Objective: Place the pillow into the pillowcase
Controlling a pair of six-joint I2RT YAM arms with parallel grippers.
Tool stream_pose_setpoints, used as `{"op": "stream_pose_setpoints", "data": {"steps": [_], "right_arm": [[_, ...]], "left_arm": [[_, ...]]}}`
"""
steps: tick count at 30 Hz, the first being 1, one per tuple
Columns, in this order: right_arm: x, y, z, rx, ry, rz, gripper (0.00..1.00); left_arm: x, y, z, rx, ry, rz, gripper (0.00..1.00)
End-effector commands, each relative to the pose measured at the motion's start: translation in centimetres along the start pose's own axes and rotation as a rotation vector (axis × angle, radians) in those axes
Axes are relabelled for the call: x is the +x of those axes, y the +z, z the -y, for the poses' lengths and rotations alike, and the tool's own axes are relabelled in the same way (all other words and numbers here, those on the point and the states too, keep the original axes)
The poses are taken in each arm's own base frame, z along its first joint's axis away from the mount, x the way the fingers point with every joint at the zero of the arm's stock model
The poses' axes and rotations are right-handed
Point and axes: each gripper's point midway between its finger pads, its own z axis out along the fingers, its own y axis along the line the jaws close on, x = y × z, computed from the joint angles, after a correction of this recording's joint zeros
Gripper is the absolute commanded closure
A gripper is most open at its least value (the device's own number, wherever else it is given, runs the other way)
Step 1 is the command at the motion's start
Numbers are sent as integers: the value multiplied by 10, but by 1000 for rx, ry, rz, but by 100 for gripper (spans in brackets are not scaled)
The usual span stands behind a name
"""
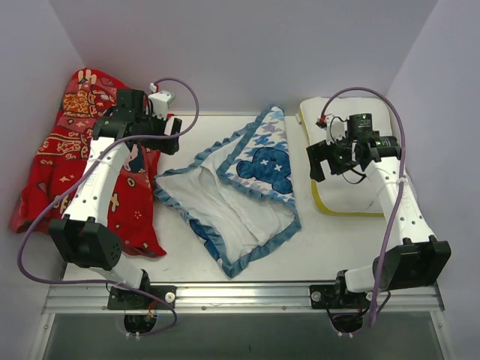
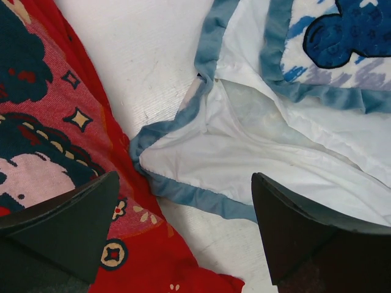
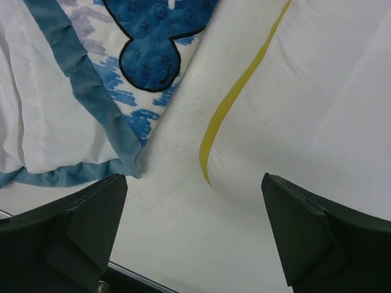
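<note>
**Item 1. Pillow** (image 1: 341, 193): laid flat at the right of the table (image 1: 322, 241), wholly outside the cover. Its yellow-piped edge is set just beside the pillowcase, with a strip of bare tabletop between them. Insertion is judged not yet begun.

**Item 2. Pillowcase** (image 1: 225, 199): spread loosely at the table's middle. The white inside is turned up over the left part and a printed flap with a bear head is folded across the right. The ruffled trim is gathered at the left corner, where an opening is thought to lie (this cannot be told for certain).

**Item 3. Left gripper** (image 2: 185, 180): fingers spread wide, nothing between them. It is held above that left corner, presumably so that the trim can be taken and the mouth lifted.

**Item 4. Right gripper** (image 3: 194, 178): fingers likewise parted and empty. It is poised over the gap between trim and piping, a position judged to suit a grasp on the pillow's near edge.

**Item 5. Red patterned cloth** (image 1: 71, 154): heaped at the far left, touching the pillowcase's corner. No part in the task is assigned to it.
</note>
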Motion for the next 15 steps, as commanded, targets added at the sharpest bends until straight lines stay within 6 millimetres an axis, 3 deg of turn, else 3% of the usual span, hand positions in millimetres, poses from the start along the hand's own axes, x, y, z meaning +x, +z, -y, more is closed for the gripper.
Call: {"op": "stream_pose_setpoints", "data": {"steps": [1,3,4,7,8,12,15], "right_arm": [[-13,4,-15,8,-113,3,0],[-22,16,-19,32,-174,-24,0],[-31,23,-36,23,-232,-18,0],[-49,45,-55,22,-320,-38,0],[-63,47,-74,4,-368,-17,2],[-74,96,-110,-29,-441,-86,10],[-83,127,-137,-51,-461,-109,16]], "left_arm": [[-12,-11,4,-4,39,45,3],[-17,-14,5,4,40,60,3],[-19,-16,6,13,42,69,3],[-26,-26,14,64,60,104,2],[-28,-30,15,68,52,115,3],[-29,-44,15,73,22,136,3],[-18,-48,13,80,-25,104,2]]}}
